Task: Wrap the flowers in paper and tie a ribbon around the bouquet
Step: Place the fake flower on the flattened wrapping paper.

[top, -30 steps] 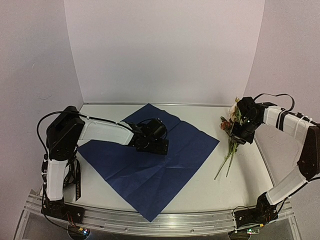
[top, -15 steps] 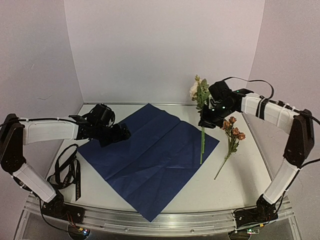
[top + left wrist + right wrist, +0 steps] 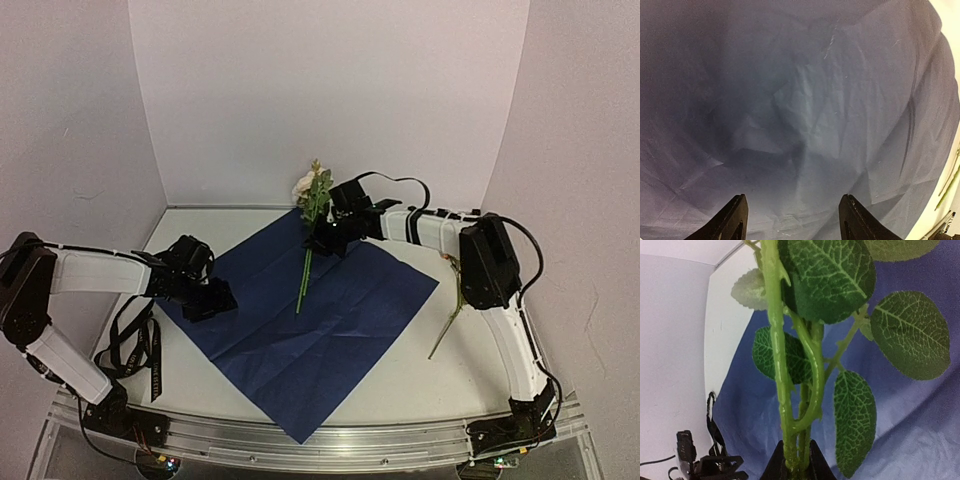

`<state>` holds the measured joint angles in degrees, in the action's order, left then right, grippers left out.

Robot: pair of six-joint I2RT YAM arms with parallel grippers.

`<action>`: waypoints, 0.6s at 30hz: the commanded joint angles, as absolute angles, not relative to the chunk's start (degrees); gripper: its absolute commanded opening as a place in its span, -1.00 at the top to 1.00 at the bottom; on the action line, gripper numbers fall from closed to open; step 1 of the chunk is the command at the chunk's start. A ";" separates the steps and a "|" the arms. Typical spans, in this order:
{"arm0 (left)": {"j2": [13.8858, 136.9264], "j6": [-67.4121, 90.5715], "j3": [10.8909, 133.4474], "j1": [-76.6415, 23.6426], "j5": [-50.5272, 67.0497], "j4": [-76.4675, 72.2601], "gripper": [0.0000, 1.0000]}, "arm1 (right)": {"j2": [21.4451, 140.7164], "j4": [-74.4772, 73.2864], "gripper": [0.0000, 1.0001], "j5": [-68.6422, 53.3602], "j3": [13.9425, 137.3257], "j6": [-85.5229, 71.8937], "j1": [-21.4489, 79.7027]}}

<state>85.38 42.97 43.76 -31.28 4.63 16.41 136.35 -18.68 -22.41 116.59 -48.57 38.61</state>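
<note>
The paper lies spread flat with its dark navy face up. My right gripper hangs over its far corner, shut on the green stems of a cream flower. That stem points down toward the sheet. In the right wrist view the leafy stems run up from my shut gripper. My left gripper is low at the paper's left corner. Its wrist view shows rumpled paper filling the frame and the gripper with its jaws apart. The ribbon lies coiled at the left.
More flowers lie on the table to the right of the paper; only their stems show past the right arm. White walls close in the back and both sides. A metal rail runs along the near edge.
My right arm has swung left, carrying the cream flower from the right side to above the paper's far corner. My left gripper has shifted slightly along the left corner and its jaws have narrowed.
</note>
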 commanded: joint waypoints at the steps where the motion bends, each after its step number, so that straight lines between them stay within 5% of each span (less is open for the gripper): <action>1: 86.63 41.65 43.06 -30.13 5.37 15.11 -0.27 | 141.14 -11.00 1.00 -25.76 123.71 -54.95 38.50; 18: 91.67 38.85 43.32 -26.65 6.61 16.09 -0.24 | 148.05 -12.39 1.00 -40.90 127.80 -57.83 38.32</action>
<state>90.42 40.38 43.31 -27.63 6.16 16.10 146.44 -13.53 -35.26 125.09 -58.20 38.50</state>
